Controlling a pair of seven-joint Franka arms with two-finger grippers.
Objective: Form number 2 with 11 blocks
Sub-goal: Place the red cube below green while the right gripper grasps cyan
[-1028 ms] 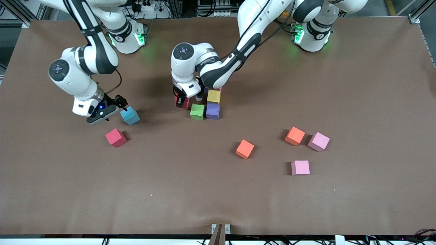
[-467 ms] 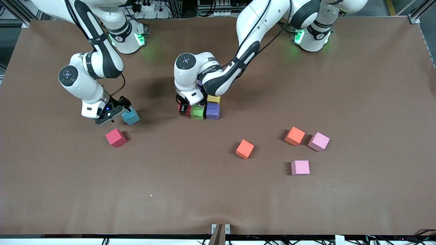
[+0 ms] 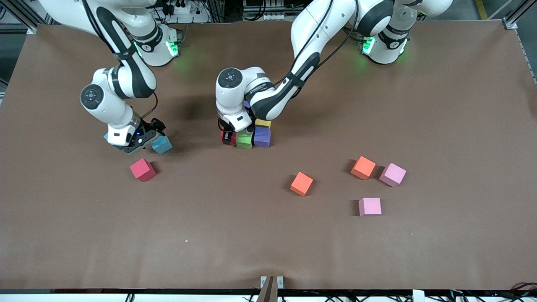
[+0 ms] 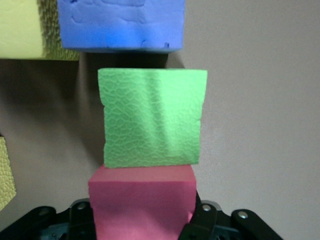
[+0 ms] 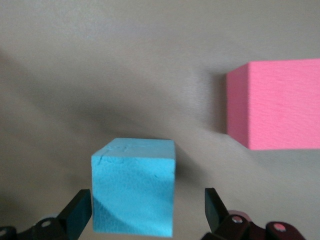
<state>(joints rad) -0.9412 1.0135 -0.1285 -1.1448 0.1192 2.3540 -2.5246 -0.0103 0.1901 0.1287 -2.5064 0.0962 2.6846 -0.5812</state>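
- Brown matte covering spreads over the whole surface (image 3: 440, 105), with slight ripples toward the front camera's edge; silver frame rails and cables show along the edge where the two arm bases stand, each base lit with a green glow.
- At the middle of the surface sits the unfinished number 2 (image 3: 251, 134): a green block (image 3: 243, 140) just beside a purple block (image 3: 262, 137), with a yellow block (image 3: 263, 123) touching the purple one on the side farther from the front camera. More of the cluster is hidden under the left arm.
- The left gripper (image 3: 228, 136) is low at the cluster, its jaws closed on a red block (image 4: 141, 200) that stands just beside the green block (image 4: 152, 117) on the side toward the right arm's end; the left wrist view shows the two faces touching.
- The right gripper (image 3: 144, 140) is down at a light blue block (image 3: 162, 144) toward the right arm's end of the surface. Its jaws stand wide, one finger on each side of that block (image 5: 134, 187), with gaps between fingers and block.
- A second red block (image 3: 142, 170) lies near the light blue one, nearer to the front camera.
- Loose blocks toward the left arm's end: an orange block (image 3: 302, 183), another orange block (image 3: 363, 167) just beside a pink block (image 3: 392, 174), and a second pink block (image 3: 370, 206) nearest the front camera.
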